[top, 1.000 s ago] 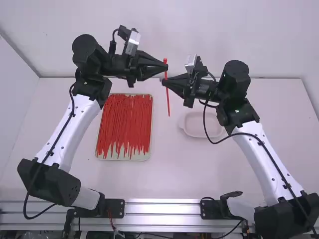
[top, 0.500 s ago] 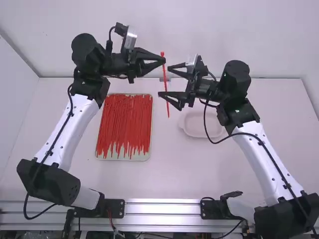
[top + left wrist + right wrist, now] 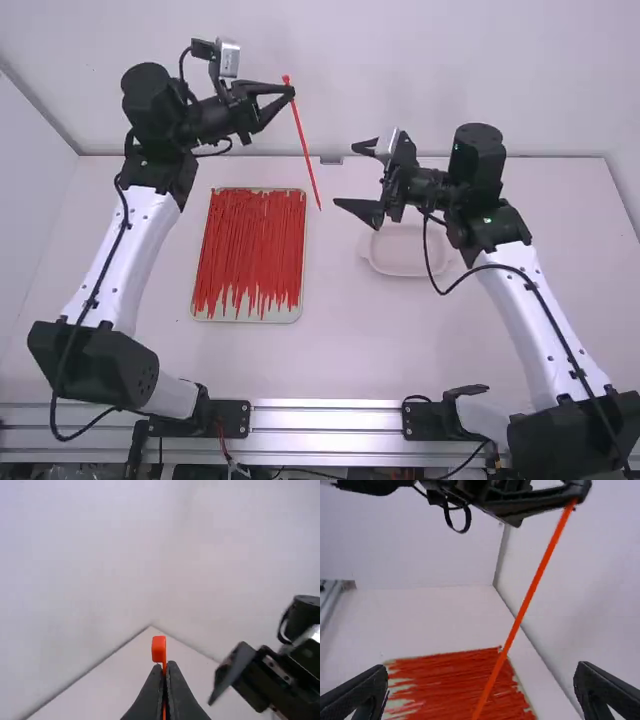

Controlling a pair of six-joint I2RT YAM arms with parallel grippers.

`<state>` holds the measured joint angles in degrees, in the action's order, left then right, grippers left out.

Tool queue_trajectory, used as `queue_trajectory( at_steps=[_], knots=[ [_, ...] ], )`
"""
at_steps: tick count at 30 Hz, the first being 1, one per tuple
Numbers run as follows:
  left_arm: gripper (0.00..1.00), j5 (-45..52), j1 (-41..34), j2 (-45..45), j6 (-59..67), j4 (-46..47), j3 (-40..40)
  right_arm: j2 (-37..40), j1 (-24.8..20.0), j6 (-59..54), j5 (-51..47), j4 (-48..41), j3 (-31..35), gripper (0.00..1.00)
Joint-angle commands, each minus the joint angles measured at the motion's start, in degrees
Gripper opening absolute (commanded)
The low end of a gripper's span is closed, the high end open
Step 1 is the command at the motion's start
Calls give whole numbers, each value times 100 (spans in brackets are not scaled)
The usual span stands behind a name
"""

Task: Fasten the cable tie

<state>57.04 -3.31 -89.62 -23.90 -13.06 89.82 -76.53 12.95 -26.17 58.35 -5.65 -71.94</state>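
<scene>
Left fingers (image 3: 268,97): clenched on the red cable tie (image 3: 303,145) near its head, high above the table (image 3: 340,320).
Right fingers (image 3: 362,209): spread wide, holding nothing, near the tie's low end.

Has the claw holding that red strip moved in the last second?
Yes. The left gripper with the cable tie swung leftward, crossing the line of the right edge of the tray.
</scene>
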Motion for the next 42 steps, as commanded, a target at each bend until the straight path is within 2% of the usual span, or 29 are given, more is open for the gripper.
queue_trajectory(
  at_steps=[1,9,14,19,22,27,29,32,36,38,42],
  knots=[
    [2,-540,22,-310,129,44,-31,111,-17,-863,81,-210,-190,99],
    [2,-713,9,-946,-79,199,-33,111,-15,-2555,79,-1078,-186,99],
    [2,-640,-7,-1202,-706,737,-33,111,-15,-3823,341,-1751,-186,99],
    [2,413,-4,-1217,-1731,953,-33,111,61,-4861,452,-1878,42,99],
    [2,1355,0,-1217,-2441,802,-33,111,236,-6074,702,-1880,308,99],
    [2,2282,-4,-1215,-3670,356,-33,111,361,-7243,1016,-1867,507,99],
    [2,2756,-7,-1215,-4607,24,-33,111,424,-7740,1156,-1884,529,96],
    [2,2962,-37,-1215,-5333,-164,-33,111,424,-8150,1296,-1884,529,93],
    [2,3032,-236,-1211,-5556,-245,-33,111,448,-8443,1388,-1882,529,89],
    [2,2876,-345,-1207,-5687,-232,-33,111,415,-8782,1388,-1884,529,82],
    [2,2371,-376,-1207,-5775,-125,-33,111,387,-9160,1390,-1882,529,75]
  ],
)
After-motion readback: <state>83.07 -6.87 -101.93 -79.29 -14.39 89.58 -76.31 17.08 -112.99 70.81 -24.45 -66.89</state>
